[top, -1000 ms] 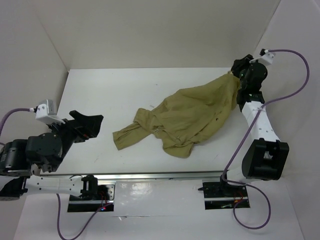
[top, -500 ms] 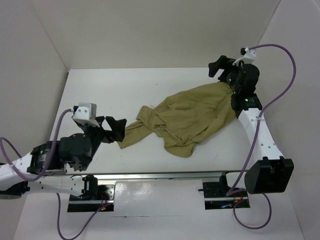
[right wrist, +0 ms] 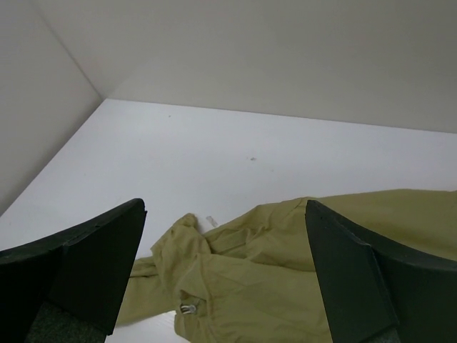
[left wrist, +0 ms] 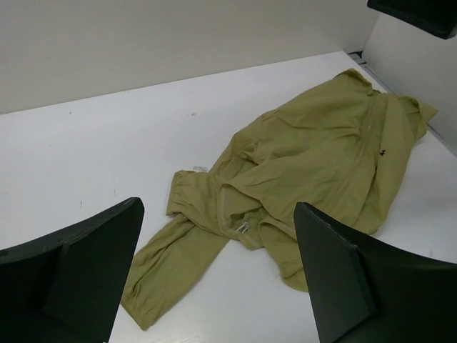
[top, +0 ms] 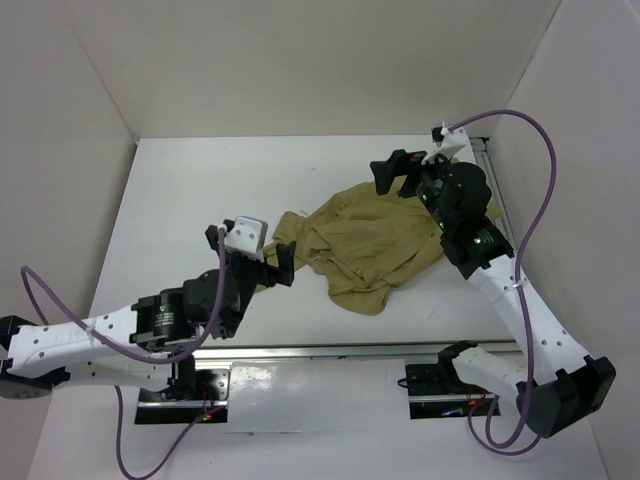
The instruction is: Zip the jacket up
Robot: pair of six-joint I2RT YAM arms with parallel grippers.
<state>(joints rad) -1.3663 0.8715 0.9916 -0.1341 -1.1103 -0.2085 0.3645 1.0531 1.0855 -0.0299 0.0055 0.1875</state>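
The khaki jacket (top: 375, 240) lies crumpled and unzipped on the white table, right of centre. Its loose sleeve (left wrist: 168, 268) stretches toward the near left, and a small metal zipper pull (left wrist: 243, 227) shows at the fold. My left gripper (top: 254, 260) hovers open over that sleeve end, and in the left wrist view the left gripper (left wrist: 218, 214) has nothing between its fingers. My right gripper (top: 400, 170) is open above the jacket's far edge. In the right wrist view the right gripper (right wrist: 225, 207) is empty, with the jacket (right wrist: 300, 279) and the zipper pull (right wrist: 188, 308) below it.
White walls close the table (top: 200, 180) at the left, back and right. A small pale scrap (left wrist: 198, 168) lies on the table just beyond the jacket's collar end. The arm bases sit along the near rail (top: 320, 352).
My right gripper opened, let go of the jacket's far right corner, and moved left above it. The corner dropped onto the table. The left arm swung right to over the sleeve.
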